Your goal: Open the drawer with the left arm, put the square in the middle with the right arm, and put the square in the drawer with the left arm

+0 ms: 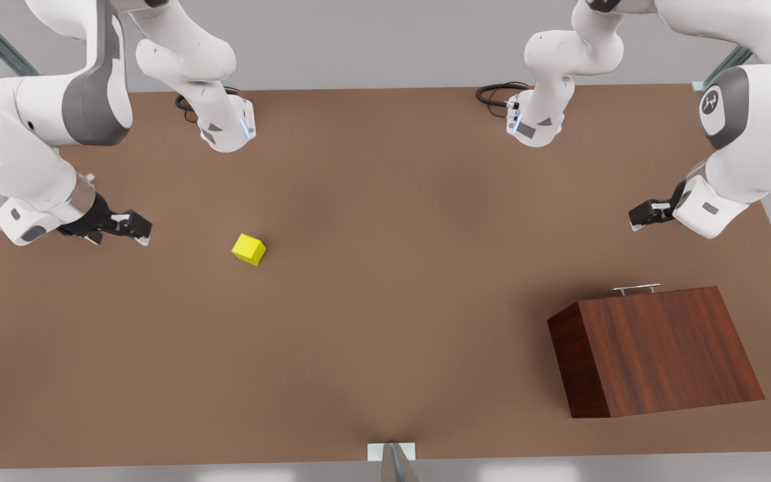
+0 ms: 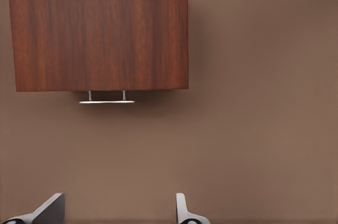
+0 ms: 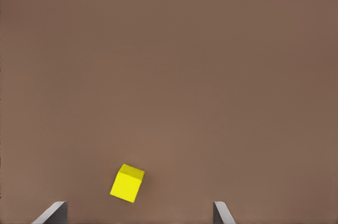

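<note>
Yellow plain cube, the square (image 1: 249, 249), on matte brown worktop (image 1: 385, 281), near spread right tool (image 1: 136, 227). Wood-grain wedge cabinet (image 1: 660, 348), drawer shut, silver handle (image 1: 636, 289) near spread left tool (image 1: 641, 215).

Two identical white arms, glossy rounded shells with grey joint caps. The left arm (image 1: 747, 127), on the front view's right, carries a small white logo on its grey cap and a red light at its edge. The right arm (image 1: 31, 134) shows a round grey cap with white lights and a green dot. Black cables coil at both bases. Black grippers; pale grey fingertips (image 2: 50, 209).
</note>
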Robot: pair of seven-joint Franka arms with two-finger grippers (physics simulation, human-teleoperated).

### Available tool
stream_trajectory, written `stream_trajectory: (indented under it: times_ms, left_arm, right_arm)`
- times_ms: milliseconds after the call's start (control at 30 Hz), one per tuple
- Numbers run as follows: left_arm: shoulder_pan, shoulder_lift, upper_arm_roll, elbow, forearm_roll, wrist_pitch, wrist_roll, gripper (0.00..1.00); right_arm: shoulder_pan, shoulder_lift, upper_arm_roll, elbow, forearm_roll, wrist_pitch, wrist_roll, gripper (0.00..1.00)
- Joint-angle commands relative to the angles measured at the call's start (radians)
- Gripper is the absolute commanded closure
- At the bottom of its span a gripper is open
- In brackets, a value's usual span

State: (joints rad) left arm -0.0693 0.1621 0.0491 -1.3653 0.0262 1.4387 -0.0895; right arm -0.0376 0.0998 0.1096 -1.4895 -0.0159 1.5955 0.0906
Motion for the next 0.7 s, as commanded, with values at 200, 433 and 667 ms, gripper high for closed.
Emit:
stream_trajectory:
  times_ms: [200,433,667]
  left_arm:
    - [0.000,-0.150,0.081,-0.607,0.008,0.626,-1.007,0.00]
    - [0.000,-0.259,0.138,-0.977,0.003,1.152,-1.059,0.00]
    - [0.000,-0.248,0.140,-1.065,-0.002,1.257,-1.228,0.00]
  right_arm:
    - [0.004,0.011,0.001,0.011,0.011,0.011,0.018,0.00]
    - [0.140,0.057,0.013,0.011,0.027,0.034,0.366,0.00]
    - [0.470,0.204,0.013,0.006,0.070,0.202,1.046,0.00]
